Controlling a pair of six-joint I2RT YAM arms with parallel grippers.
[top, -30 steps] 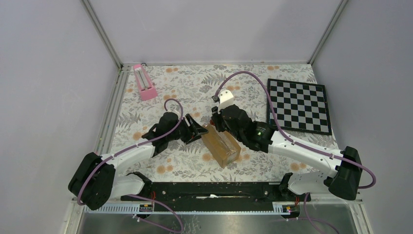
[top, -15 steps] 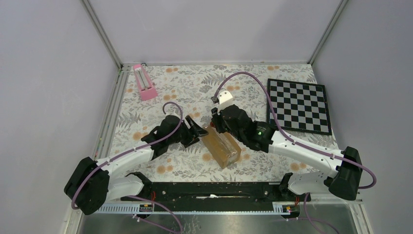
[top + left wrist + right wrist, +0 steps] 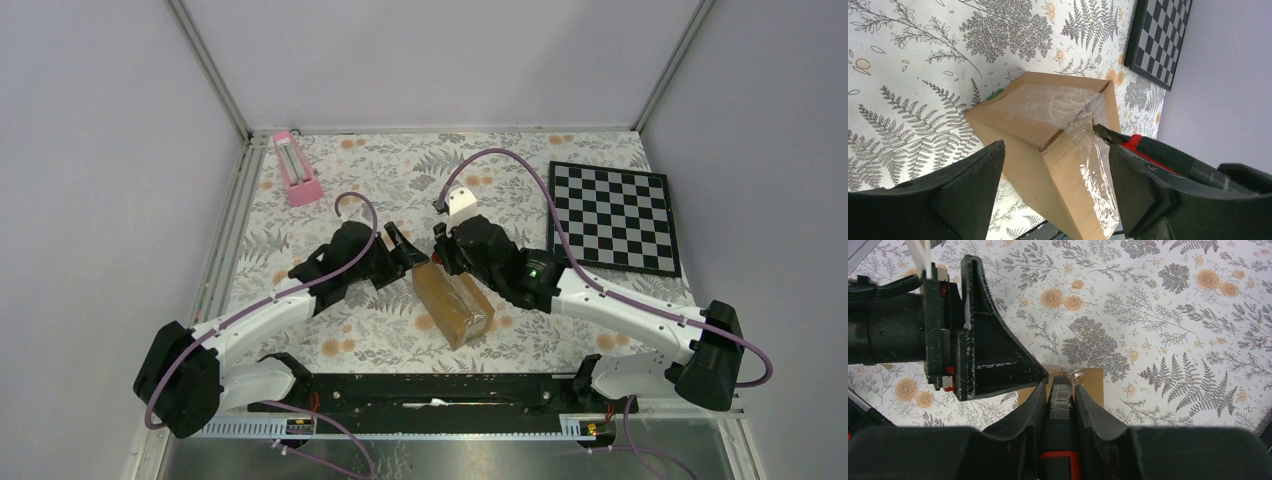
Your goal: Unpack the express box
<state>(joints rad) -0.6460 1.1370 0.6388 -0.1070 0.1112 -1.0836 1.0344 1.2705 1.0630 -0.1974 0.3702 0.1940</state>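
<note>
Express box (image 3: 453, 300) taped shut; L end effector (image 3: 1053, 150) apart, R end effector (image 3: 1060, 389) clamps black tool (image 3: 1059, 435).

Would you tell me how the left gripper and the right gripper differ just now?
The left gripper stands open; the right gripper is shut. The left gripper holds nothing, its fingers flanking one end of the brown cardboard express box; the right gripper clamps a black tool with a red band, its tip at the box's clear tape. Both are black two-finger grippers working at the same box end.
</note>
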